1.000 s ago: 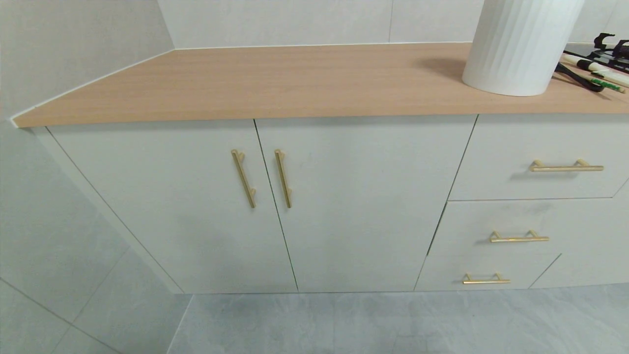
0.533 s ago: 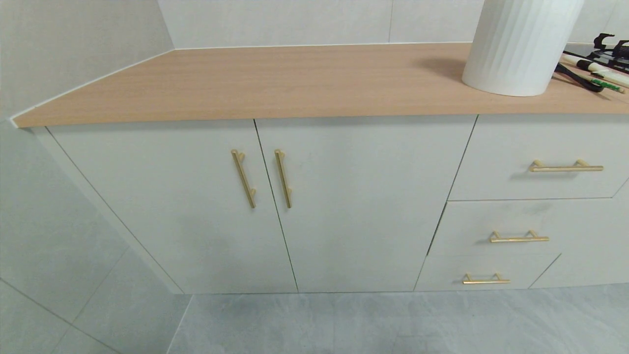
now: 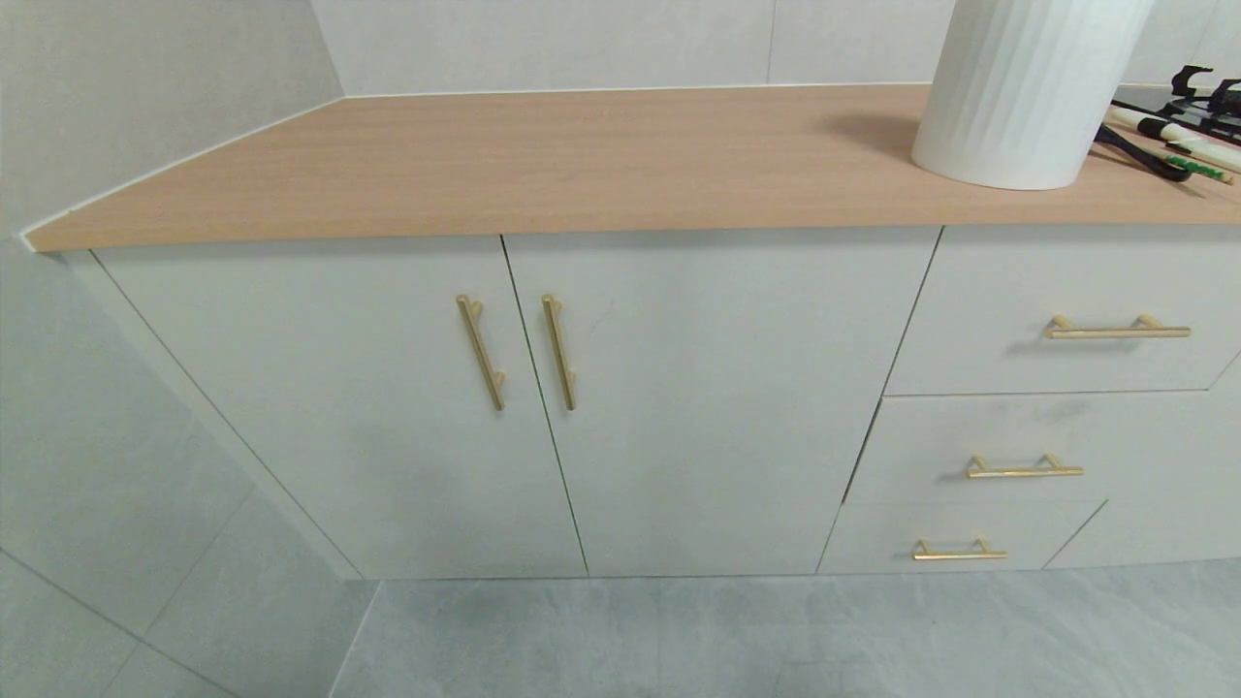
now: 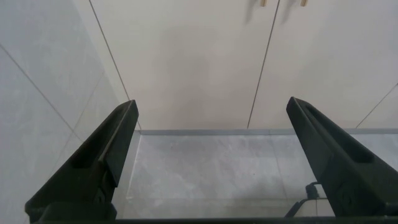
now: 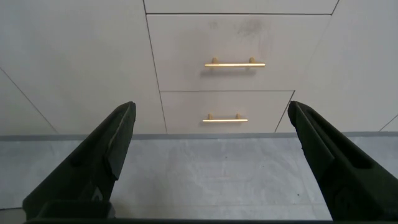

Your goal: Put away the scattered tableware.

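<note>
Task looks barely begun: scattered utensils [image 3: 1178,136] lie on the countertop [image 3: 543,155] at far right beside a white ribbed container [image 3: 1028,87], drawers [image 3: 1066,281] and cupboard doors [image 3: 679,407] shut, left gripper [image 4: 210,106] and right gripper [image 5: 210,107] both spread wide, empty, low before the cabinet.

Tableware [image 3: 1168,145] is being left scattered at the right end of the counter [image 3: 543,155].
Several long pieces are being shown lying flat and crossed on the wood, just beside a ribbed white pot [image 3: 1028,92]. A black spoon-like piece [image 3: 1142,155] is being kept nearest the pot, pale handles [image 3: 1200,168] with green marks are being laid slantwise beyond it, and more black pieces [image 3: 1202,92] are being cut off by the view's edge.
</note>
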`<state>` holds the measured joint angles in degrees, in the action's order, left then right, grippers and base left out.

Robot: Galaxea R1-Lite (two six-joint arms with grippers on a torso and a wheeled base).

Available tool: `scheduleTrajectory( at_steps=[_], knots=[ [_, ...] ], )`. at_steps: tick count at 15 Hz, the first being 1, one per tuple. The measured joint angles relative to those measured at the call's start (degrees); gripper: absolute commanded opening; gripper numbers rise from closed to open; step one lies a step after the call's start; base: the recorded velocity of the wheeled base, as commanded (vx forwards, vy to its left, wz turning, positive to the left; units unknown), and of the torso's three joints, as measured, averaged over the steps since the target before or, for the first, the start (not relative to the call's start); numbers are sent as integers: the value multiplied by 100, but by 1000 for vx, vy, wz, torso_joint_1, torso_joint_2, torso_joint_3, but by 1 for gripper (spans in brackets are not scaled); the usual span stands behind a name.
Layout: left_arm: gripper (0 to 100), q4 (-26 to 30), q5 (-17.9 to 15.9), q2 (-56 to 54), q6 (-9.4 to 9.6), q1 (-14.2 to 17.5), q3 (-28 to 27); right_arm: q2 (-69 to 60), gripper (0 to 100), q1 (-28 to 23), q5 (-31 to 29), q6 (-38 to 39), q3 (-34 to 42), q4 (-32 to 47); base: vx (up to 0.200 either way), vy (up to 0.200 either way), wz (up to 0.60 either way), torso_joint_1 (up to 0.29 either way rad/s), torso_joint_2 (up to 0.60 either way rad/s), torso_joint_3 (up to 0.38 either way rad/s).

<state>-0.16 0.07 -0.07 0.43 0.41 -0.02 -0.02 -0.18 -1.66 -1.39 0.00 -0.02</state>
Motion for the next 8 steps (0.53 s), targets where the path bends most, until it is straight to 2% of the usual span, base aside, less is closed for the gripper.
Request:
scheduleTrajectory(
  at_steps=[1, 8],
  knots=[
    [100, 0, 0, 0, 0, 0, 0, 0, 100, 0, 0, 0, 0, 0, 0, 0, 0, 0, 0, 0],
    [100, 0, -2, 0, -7, 5, 2, 2, 100, 7, 0, 0, 0, 2, 0, -200, 0, 3, -1, 4]
  ],
)
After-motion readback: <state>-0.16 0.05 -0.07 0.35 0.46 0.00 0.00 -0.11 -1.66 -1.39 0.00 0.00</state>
